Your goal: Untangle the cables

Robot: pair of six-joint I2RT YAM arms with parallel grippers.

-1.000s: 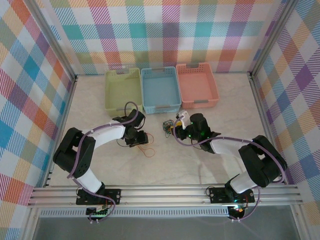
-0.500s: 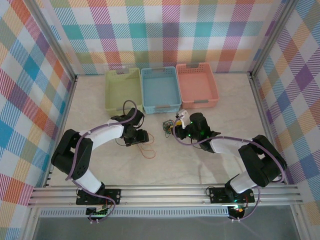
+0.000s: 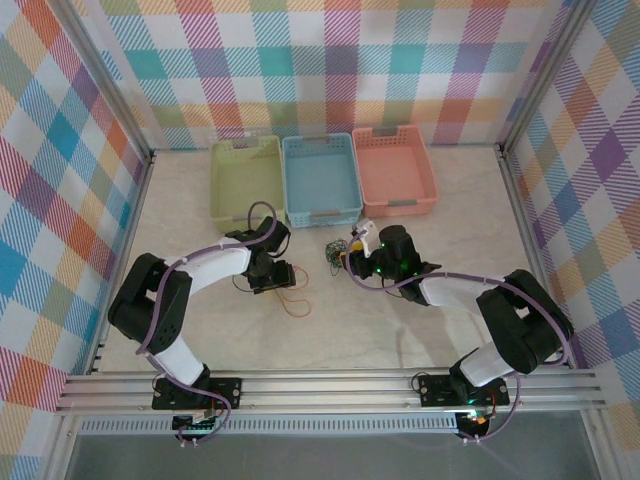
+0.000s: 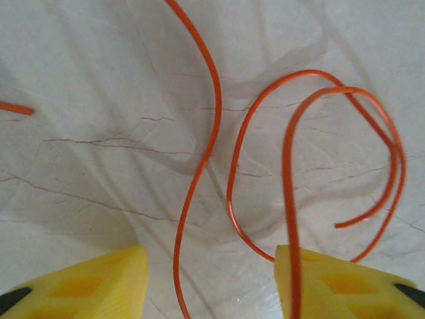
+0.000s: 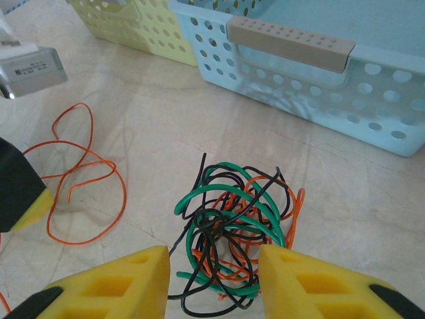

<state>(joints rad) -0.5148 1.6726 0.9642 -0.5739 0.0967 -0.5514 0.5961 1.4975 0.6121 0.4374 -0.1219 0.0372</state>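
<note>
Thin red-orange flexible wires point(image 4: 217, 100) are seen lying loose on a pale marble-patterned worktop point(image 4: 80, 173) veined with fine brownish lines. One strand is traced in a long S-curve from the top edge to the bottom edge, where it passes through the gap between the jaws of the left gripper point(image 4: 211, 282). A second strand is bent into a doubled loop towards the picture's right. Its free end lies inside the loop, and one leg runs down across the inner edge of the fingertip on that side. A short red-orange end is seen at the picture's left edge. The two yellow plastic fingertips point(image 4: 99, 282) are held well apart along the bottom, with black showing at their outer corners; no strand is clamped.
</note>
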